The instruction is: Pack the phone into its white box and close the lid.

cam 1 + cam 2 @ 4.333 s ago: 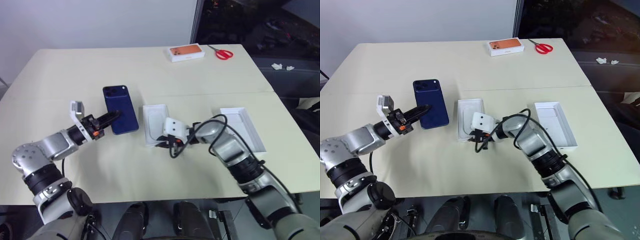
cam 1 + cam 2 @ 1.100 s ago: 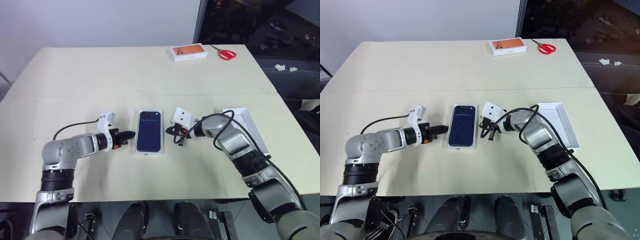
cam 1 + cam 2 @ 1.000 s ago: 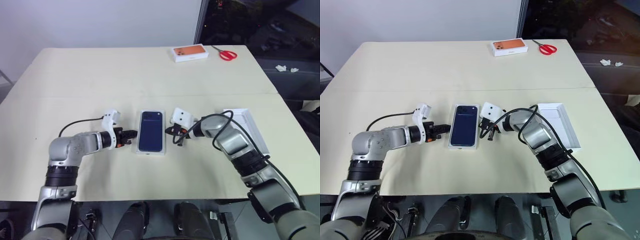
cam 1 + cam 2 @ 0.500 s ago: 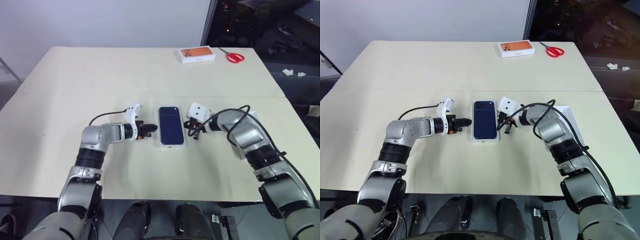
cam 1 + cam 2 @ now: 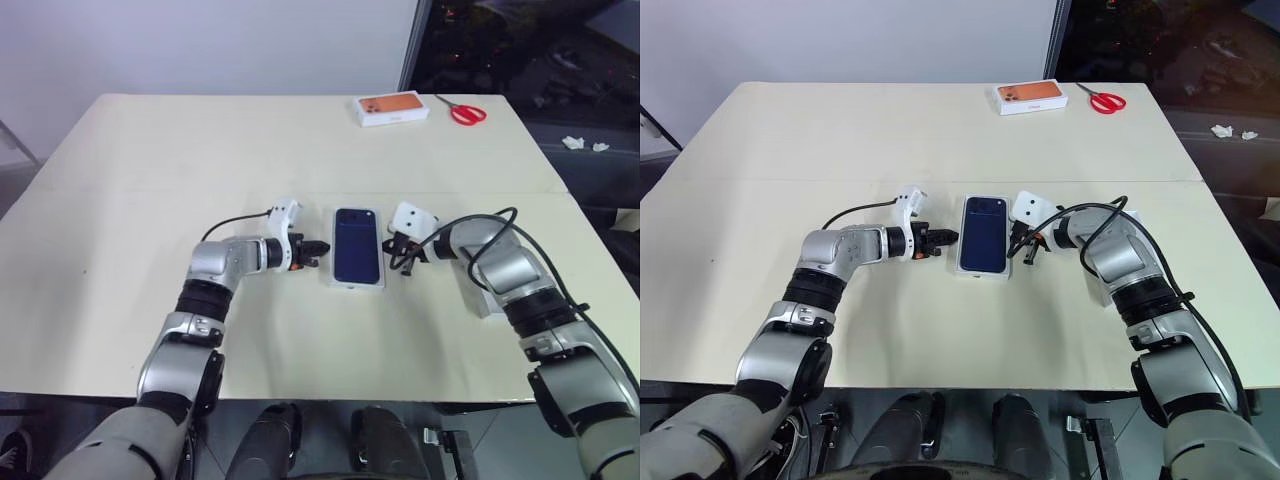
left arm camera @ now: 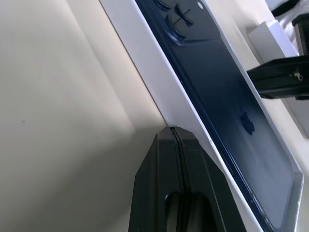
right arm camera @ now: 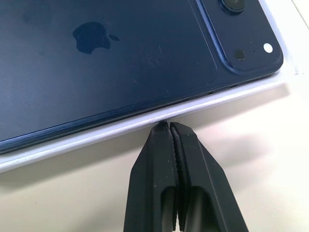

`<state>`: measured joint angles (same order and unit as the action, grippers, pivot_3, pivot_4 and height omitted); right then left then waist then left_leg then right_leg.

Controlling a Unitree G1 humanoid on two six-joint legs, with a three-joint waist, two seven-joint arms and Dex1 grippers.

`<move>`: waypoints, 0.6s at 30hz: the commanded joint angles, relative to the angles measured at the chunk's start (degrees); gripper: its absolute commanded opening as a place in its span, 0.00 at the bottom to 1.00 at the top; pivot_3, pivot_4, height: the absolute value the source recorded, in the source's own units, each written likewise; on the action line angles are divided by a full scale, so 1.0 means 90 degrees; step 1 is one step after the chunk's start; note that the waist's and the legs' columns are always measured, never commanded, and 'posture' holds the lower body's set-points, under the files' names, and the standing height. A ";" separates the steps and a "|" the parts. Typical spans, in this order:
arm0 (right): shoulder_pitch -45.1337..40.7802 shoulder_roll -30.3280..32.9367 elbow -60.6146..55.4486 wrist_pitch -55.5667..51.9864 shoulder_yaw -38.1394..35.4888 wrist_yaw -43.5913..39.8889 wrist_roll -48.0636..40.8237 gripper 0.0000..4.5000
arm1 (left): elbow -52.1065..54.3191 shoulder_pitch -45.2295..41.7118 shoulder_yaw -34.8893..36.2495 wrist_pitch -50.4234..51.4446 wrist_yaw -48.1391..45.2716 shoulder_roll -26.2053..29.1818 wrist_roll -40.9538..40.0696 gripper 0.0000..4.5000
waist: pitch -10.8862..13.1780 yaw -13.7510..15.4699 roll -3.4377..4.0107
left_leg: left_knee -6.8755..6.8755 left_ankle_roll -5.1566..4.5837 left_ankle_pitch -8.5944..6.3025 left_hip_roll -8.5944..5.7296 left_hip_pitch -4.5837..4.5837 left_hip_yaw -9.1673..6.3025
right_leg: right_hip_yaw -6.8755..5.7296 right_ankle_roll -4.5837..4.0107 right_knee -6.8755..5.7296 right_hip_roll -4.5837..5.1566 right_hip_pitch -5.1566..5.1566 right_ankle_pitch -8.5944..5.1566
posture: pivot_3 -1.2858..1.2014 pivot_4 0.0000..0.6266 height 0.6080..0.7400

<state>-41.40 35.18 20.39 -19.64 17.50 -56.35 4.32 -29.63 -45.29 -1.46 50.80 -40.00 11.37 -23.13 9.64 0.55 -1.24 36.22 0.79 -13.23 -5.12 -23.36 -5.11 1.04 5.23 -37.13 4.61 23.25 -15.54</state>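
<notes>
Navy phone (image 5: 358, 258) now lies back-up inside white box (image 5: 357, 285) mid-desk, no longer loose. Left tool (image 5: 318, 247) and right tool (image 5: 395, 247), both clenched and empty, press box's opposite long walls. Packing done; lid (image 5: 484, 302), behind right arm, still off.

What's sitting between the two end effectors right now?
The shallow white cardboard box with the dark navy phone lying in it, flanked by the left end effector and right end effector in the head views.

Bare table (image 5: 200, 150) all around; both end effectors flank the white box (image 5: 357, 284).
</notes>
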 commanded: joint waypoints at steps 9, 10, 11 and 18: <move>0.0010 0.0222 -0.0860 -0.1078 -0.0778 -0.0310 -0.0711 0.02 | 0.1058 0.0809 0.0124 -0.1038 -0.0512 0.1249 0.0245 0.00 | 0.0005 -0.0199 0.0007 | -0.0016 0.0002 0.0000 0.0018 -0.0001 0.0007 | 0.0014 -0.0001 -0.0009 -0.0014 0.0022 0.0000 | 0.52 0.24 1.00; 0.0014 0.0211 -0.0976 -0.1334 -0.0914 -0.0297 -0.0847 0.07 | 0.1254 0.0915 0.0244 -0.1093 -0.0605 0.1345 0.0125 0.06 | 0.0005 -0.0189 0.0008 | -0.0019 0.0002 0.0000 0.0021 -0.0001 0.0009 | 0.0016 -0.0001 -0.0009 -0.0015 0.0024 0.0000 | 0.52 0.24 1.00; 0.0016 0.0212 -0.1055 -0.1504 -0.0996 -0.0277 -0.0929 0.13 | 0.1377 0.0983 0.0331 -0.1107 -0.0661 0.1402 0.0032 0.12 | 0.0007 -0.0177 0.0010 | -0.0021 0.0002 0.0001 0.0022 -0.0002 0.0008 | 0.0016 -0.0001 -0.0009 -0.0015 0.0026 0.0000 | 0.52 0.24 1.00; 0.0080 0.0232 -0.1921 -0.2733 -0.1316 0.0049 -0.1416 0.88 | 0.2204 0.1646 0.0851 -0.1551 -0.1280 0.1990 -0.0370 0.86 | 0.0009 -0.0125 0.0011 | -0.0014 -0.0025 -0.0015 0.0019 -0.0013 0.0007 | 0.0023 -0.0002 -0.0007 -0.0007 0.0032 0.0000 | 0.52 0.24 1.00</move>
<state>-40.55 36.99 5.66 -43.15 7.44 -56.62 -7.42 -12.19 -30.47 4.59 38.27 -50.30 28.80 -24.76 9.73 -0.58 -1.13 36.11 0.51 -13.40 -4.96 -23.47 -5.06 1.23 5.22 -37.20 4.57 23.52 -15.54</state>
